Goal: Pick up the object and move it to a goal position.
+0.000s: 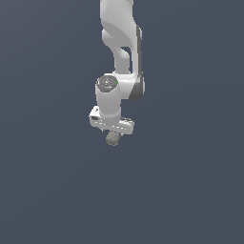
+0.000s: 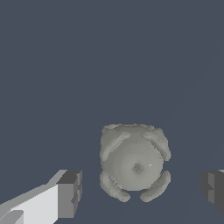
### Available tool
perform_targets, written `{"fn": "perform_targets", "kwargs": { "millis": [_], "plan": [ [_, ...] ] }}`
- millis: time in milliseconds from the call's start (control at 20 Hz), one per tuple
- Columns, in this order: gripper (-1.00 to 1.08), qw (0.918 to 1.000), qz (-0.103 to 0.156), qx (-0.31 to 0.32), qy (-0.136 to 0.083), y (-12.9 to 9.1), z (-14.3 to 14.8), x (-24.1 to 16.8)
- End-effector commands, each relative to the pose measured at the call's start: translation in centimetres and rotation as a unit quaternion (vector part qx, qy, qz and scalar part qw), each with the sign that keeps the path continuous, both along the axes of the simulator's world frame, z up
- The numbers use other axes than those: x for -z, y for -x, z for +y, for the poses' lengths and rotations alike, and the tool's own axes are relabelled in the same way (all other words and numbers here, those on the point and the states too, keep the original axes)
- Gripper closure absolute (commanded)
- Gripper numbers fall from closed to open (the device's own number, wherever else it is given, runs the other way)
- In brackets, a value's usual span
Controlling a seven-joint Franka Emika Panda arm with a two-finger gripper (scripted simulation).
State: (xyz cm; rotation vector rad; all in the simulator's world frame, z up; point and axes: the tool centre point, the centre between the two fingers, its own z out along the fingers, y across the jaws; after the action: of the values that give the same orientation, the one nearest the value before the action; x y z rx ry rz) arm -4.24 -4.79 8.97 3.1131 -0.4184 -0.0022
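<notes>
The object (image 1: 113, 138) is a small lumpy grey-olive ball. In the exterior view it shows just under the white gripper bar (image 1: 112, 124) of my arm. In the wrist view the ball (image 2: 134, 162) sits between my two dark fingertips, one (image 2: 70, 194) on one side and the other (image 2: 213, 189) at the frame's edge. Clear gaps show on both sides of the ball, so my gripper (image 2: 141, 190) is open around it and not touching it. In the exterior view the fingers are hidden behind the bar and the ball.
A plain dark grey-blue surface (image 1: 57, 190) fills both views. No other objects, edges or goal marker are visible.
</notes>
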Motion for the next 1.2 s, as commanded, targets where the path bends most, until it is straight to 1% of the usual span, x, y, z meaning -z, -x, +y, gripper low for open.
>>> {"fn": "perform_targets", "kwargs": {
  "millis": [0, 500, 750, 800, 1150],
  "plan": [
    [-0.92, 1.0000, 0.000, 0.000, 0.000, 0.0, 0.0, 0.3],
    [-0.92, 1.0000, -0.001, 0.003, 0.000, 0.2, 0.0, 4.3],
    [-0.92, 1.0000, -0.001, 0.003, 0.000, 0.1, 0.0, 5.0],
    [1.08, 1.0000, -0.001, 0.003, 0.000, 0.1, 0.0, 5.0],
    [1.08, 1.0000, -0.001, 0.003, 0.000, 0.1, 0.0, 5.0]
  ]
}}
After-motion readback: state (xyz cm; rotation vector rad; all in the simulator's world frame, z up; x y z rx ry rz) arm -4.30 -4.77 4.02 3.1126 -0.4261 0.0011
